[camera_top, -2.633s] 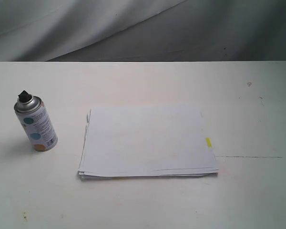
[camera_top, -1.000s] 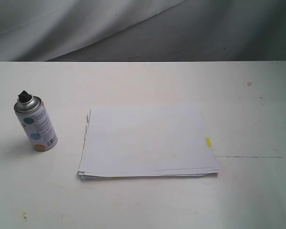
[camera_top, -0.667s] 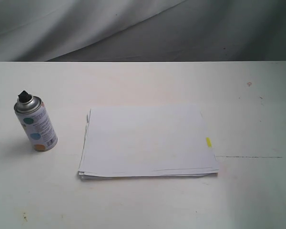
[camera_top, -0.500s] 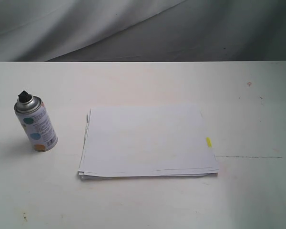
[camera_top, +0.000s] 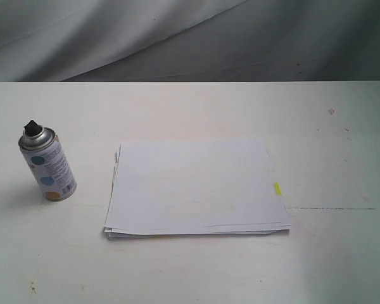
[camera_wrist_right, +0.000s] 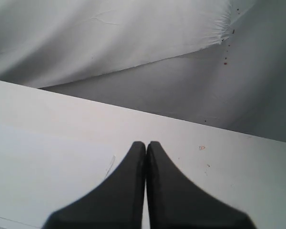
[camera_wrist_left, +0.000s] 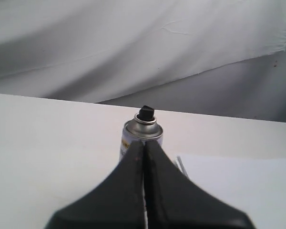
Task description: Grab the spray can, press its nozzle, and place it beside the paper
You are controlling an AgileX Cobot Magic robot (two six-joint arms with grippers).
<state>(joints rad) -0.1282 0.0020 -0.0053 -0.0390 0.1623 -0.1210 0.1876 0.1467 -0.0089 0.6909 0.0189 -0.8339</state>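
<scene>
The spray can (camera_top: 49, 166) stands upright at the left of the white table, its black nozzle (camera_top: 31, 128) on top. The paper (camera_top: 196, 187) lies flat in the middle, a small yellow tab at its right edge. Neither arm shows in the exterior view. In the left wrist view my left gripper (camera_wrist_left: 144, 144) is shut and empty, short of the spray can (camera_wrist_left: 141, 138), whose nozzle (camera_wrist_left: 146, 113) rises above the tips; the paper (camera_wrist_left: 238, 183) lies beside. My right gripper (camera_wrist_right: 146, 144) is shut and empty above the table, with the paper (camera_wrist_right: 43, 176) to one side.
A grey cloth backdrop (camera_top: 190, 38) hangs behind the table's far edge. A thin dark line (camera_top: 332, 208) and a few small specks mark the tabletop (camera_top: 329, 145) right of the paper.
</scene>
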